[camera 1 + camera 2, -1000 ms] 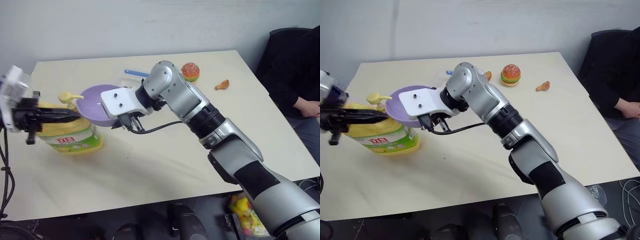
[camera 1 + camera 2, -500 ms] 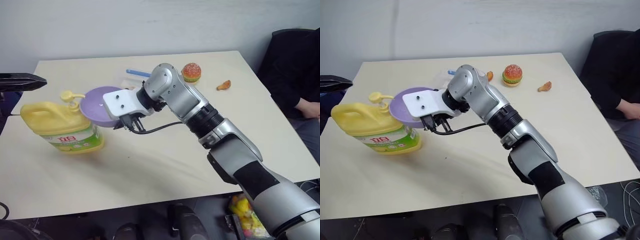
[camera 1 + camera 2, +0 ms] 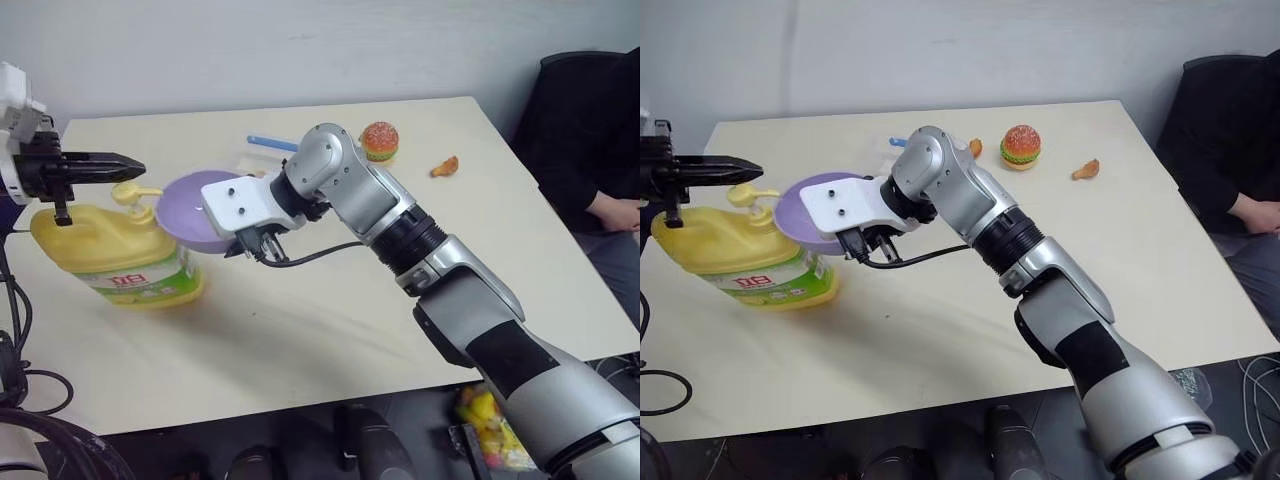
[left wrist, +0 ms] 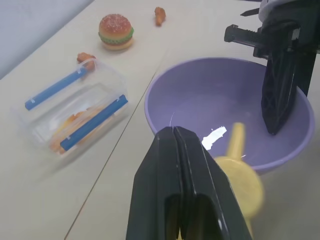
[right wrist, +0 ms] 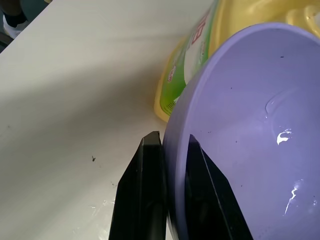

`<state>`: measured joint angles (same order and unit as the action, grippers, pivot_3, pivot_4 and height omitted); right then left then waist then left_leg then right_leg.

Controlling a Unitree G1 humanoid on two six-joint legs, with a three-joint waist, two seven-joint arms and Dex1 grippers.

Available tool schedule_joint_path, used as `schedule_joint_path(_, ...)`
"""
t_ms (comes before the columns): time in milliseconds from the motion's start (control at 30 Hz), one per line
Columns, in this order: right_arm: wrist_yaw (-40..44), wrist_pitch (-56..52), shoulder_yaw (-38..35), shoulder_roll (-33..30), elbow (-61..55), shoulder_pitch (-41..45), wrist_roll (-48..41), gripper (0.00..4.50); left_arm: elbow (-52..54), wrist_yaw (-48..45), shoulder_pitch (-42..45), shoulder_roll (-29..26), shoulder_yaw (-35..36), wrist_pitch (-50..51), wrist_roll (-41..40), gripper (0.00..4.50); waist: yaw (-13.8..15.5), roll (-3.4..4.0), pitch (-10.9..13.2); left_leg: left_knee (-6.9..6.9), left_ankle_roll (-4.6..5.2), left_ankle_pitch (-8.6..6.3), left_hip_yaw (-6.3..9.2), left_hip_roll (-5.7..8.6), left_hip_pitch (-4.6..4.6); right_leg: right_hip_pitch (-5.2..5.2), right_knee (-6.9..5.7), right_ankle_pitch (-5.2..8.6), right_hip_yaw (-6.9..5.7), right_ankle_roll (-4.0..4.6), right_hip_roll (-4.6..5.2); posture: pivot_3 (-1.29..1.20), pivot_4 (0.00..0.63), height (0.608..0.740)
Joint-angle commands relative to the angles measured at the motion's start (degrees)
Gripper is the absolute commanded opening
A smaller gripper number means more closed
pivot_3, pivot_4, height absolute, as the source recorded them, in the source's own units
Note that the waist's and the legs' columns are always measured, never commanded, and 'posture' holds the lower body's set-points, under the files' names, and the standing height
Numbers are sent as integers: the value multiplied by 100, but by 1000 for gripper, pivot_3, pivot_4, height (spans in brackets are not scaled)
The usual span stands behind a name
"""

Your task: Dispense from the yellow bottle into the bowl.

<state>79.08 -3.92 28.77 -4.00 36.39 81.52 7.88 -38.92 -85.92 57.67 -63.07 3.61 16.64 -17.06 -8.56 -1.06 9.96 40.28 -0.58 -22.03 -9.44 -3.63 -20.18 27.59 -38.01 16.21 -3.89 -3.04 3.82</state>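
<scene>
The left gripper (image 3: 132, 160), fingers pressed together and empty, has come back over the pump of the squat yellow plastic bottle (image 3: 110, 245) on the table. The right gripper (image 5: 167, 150) pinches the rim of the small lavender plastic bowl (image 3: 195, 205), holding it beside the pump spout.

You have one yellow bottle (image 3: 118, 250) on the worktop (image 3: 330, 330), and one bowl (image 3: 192, 205) just beside its pump. Beyond the bowl sits one clear box (image 4: 75, 112) with two blue clips. Farther past the bowl you can count one toy burger (image 3: 380, 141) and two small orange food pieces, one (image 4: 86, 58) by the box and one (image 3: 444, 166) beyond the burger. One person (image 3: 590, 150) sits at the worktop's far side from the bottle.
</scene>
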Motion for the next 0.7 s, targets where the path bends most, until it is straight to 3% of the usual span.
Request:
schedule_joint_path(33,-18,15,-121,-12,-210,115,-57,49,9,-124,0,-79,49,-147,93,33,-6,0,0,1,0,0,2,-1,-1,0,0,0,-1,0,0,0,150,740)
schedule_joint_path(400,-37,44,-116,-22,-205,95,-49,49,49,-90,469,-141,510,276,-237,33,-6,0,0,5,0,0,12,0,-7,-2,0,0,-12,0,9,0,150,740)
schedule_joint_path(700,-53,75,-130,-13,-152,125,-53,49,557,-253,-272,-242,474,362,-259,33,-10,0,0,10,0,0,17,0,-7,-3,-3,0,-17,0,32,0,150,740)
